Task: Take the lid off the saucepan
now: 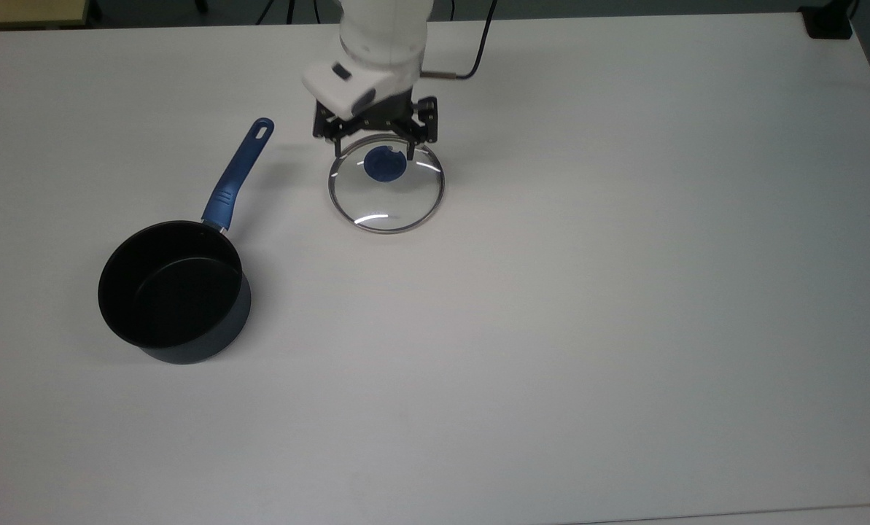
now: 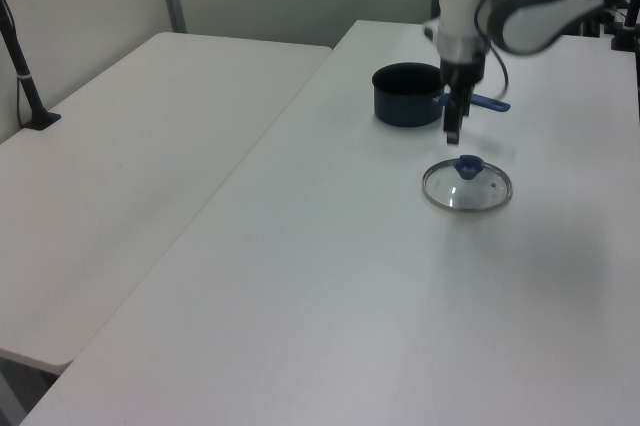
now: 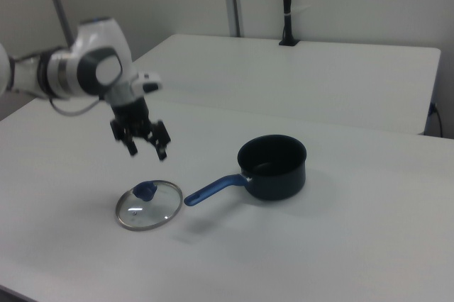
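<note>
Glass, metal-rimmed, the round lid (image 1: pixel 385 185) with its blue knob lies flat directly below the black gripper (image 1: pixel 373 148), whose fingers hang spread wide and empty, well apart from the black saucepan (image 1: pixel 174 292).

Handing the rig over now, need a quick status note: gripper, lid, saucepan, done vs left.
Gripper: open, holding nothing, hanging above the lid's knob.
Lid: flat on the white table, knob up, clear of the gripper.
Saucepan: uncovered, upright, apart from the lid at the top view's lower left, handle pointing toward the lid.
Done: lid off and set down.
Left: probably just retract the arm.
</note>
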Controlling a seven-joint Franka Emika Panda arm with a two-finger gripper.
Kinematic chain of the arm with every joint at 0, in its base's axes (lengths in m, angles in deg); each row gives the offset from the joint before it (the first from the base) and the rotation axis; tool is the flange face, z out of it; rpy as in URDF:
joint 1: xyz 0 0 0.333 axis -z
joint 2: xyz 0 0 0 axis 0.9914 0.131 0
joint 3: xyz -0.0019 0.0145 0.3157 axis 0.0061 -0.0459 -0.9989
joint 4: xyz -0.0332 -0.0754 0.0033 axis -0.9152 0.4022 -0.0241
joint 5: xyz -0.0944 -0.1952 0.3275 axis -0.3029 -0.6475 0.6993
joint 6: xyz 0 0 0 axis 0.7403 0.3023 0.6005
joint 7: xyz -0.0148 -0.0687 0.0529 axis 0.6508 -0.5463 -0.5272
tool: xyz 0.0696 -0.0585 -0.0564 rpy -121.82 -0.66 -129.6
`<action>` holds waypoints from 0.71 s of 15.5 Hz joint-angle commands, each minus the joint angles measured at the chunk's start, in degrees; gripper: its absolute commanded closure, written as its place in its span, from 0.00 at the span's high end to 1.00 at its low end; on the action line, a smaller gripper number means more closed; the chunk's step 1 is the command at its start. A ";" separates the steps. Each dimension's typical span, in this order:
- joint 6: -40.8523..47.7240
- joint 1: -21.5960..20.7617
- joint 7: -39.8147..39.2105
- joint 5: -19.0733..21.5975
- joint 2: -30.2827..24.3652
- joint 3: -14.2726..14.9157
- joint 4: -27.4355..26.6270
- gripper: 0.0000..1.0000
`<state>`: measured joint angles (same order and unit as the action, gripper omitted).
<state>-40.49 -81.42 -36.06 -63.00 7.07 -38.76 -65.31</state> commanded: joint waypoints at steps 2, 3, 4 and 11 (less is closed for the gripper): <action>6.88 0.54 8.04 3.30 -3.70 0.97 9.38 1.00; 7.14 0.45 10.33 3.38 -4.15 1.67 10.35 1.00; 7.32 0.36 12.35 3.65 -5.28 3.16 11.14 1.00; 15.40 0.09 3.45 6.37 -9.95 8.27 13.07 1.00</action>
<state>-28.10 -80.83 -24.13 -57.59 -2.05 -31.16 -53.19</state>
